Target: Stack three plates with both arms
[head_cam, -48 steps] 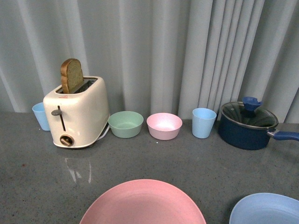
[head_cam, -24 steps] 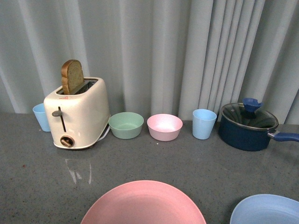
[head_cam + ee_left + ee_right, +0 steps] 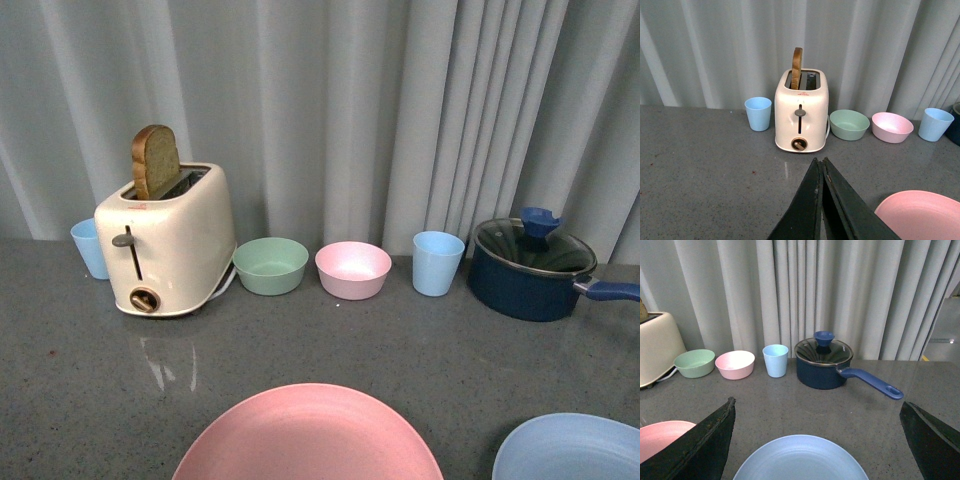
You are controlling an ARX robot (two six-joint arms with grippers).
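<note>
A pink plate (image 3: pixel 310 435) lies at the near edge of the grey counter, cut off by the frame. To its right lies a light blue plate (image 3: pixel 570 448), also cut off. The beige-grey plate is out of view. Neither arm shows in the front view. In the left wrist view my left gripper (image 3: pixel 821 162) is shut with nothing between its fingers, hovering over bare counter beside the pink plate (image 3: pixel 922 215). In the right wrist view my right gripper (image 3: pixel 817 402) is wide open, its fingers (image 3: pixel 705 445) spread to either side of the light blue plate (image 3: pixel 801 460).
Along the curtain stand a blue cup (image 3: pixel 88 248), a cream toaster (image 3: pixel 170 240) with a bread slice, a green bowl (image 3: pixel 270 266), a pink bowl (image 3: pixel 352 270), another blue cup (image 3: pixel 437 262) and a dark blue lidded pot (image 3: pixel 532 268) with its handle pointing right.
The view has shifted very slightly; the plates and the other objects have not moved.
</note>
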